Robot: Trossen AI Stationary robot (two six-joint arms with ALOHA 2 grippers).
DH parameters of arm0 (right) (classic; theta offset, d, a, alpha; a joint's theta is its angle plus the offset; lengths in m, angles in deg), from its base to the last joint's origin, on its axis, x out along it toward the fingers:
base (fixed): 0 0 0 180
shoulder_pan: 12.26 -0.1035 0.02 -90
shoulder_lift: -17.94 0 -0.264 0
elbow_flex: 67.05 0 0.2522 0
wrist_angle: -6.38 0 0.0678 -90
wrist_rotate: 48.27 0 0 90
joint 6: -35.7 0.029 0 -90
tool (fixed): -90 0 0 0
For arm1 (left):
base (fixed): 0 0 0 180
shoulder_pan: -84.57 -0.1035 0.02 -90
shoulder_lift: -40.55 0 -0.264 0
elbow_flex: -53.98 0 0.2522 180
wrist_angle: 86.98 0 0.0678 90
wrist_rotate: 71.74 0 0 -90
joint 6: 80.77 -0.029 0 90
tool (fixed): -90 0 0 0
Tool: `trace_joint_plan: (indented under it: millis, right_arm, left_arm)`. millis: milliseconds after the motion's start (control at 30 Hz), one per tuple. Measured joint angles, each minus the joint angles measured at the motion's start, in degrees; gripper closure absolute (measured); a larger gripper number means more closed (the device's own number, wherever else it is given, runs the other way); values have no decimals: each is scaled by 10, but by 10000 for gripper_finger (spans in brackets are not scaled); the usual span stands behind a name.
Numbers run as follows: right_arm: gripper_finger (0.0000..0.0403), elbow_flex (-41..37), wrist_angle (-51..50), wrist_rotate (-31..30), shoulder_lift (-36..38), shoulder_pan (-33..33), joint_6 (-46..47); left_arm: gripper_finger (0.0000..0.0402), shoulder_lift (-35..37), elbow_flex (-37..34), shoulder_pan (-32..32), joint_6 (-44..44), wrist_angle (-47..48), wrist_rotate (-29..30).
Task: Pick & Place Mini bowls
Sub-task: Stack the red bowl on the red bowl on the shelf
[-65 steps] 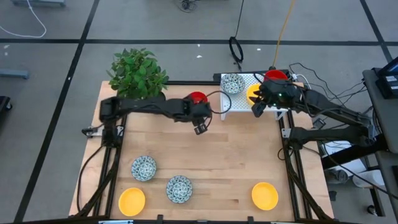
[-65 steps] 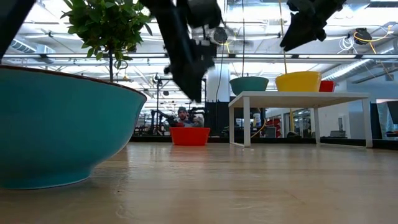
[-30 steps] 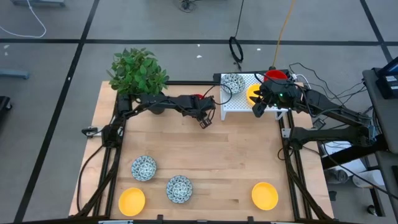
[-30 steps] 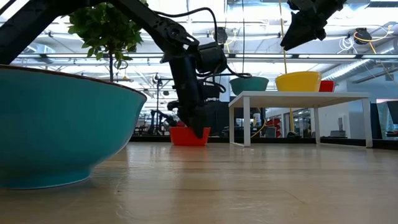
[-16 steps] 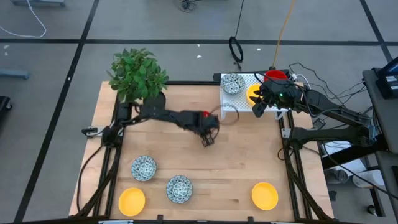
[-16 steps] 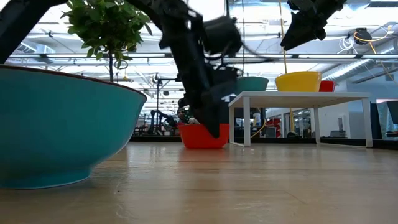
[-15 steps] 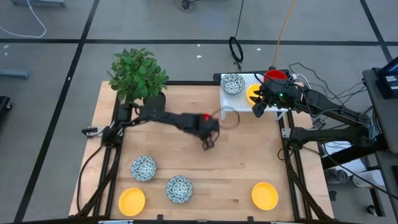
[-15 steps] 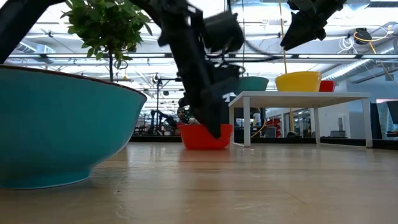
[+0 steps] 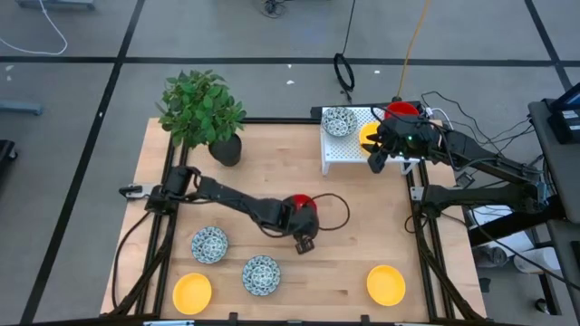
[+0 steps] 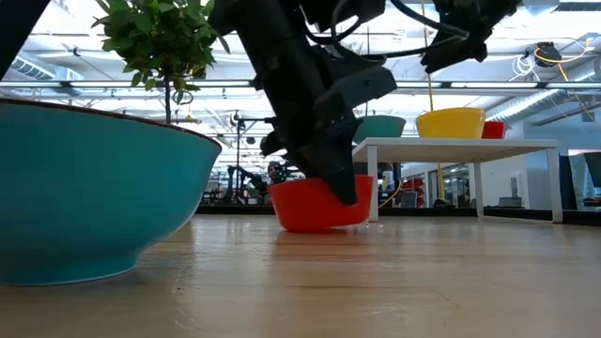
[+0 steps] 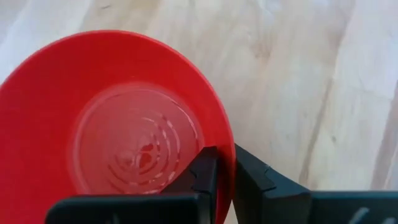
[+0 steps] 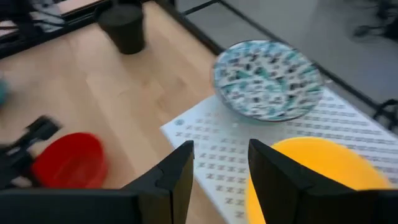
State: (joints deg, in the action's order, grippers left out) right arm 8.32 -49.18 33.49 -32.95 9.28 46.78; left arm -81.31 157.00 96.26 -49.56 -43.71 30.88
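Red mini bowl point(image 9: 300, 204) sits on the counter point(image 9: 362, 226) near its centre, rim clamped between the left tool point(image 11: 225, 180) fingers (one inside, one outside). Bare wood surrounds it. Right tool point(image 12: 219, 163), fingers apart, hovers over the white rack point(image 9: 349, 149) at the far right corner.

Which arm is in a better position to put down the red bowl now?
The left. Its gripper is already shut on the rim of the red bowl, mid-table. The right gripper hangs open over the white rack, above the yellow bowl.
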Motion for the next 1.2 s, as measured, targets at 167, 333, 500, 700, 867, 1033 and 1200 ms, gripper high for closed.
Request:
trace_joint_plan:
  millis: [167, 333, 500, 700, 867, 1033, 1200]
  right_arm:
    - [263, 0, -1, 11, -3, -4, -2]
    - [251, 0, -9, 11, -9, -20, -18]
    - [233, 0, -10, 11, -23, -35, -31]
    - [225, -29, 6, 85, -45, -62, -51]
    - [230, -103, 87, 138, -58, -97, -101]
    - [229, -196, 251, 175, -74, -145, -132]
    - [229, -261, 384, 175, -127, -181, -130]
  left_arm:
    - [364, 0, 0, -1, 65, -11, 8]
    - [333, 0, 0, -1, 92, -53, -14]
    - [263, 3, 0, -2, 93, -90, -36]
    - [202, 60, 0, -17, 5, -54, -38]
    - [193, 132, 1, -44, -2, 36, -21]
    - [192, 204, 1, -69, 40, 131, -16]
    - [192, 263, 1, -83, 91, 173, 5]
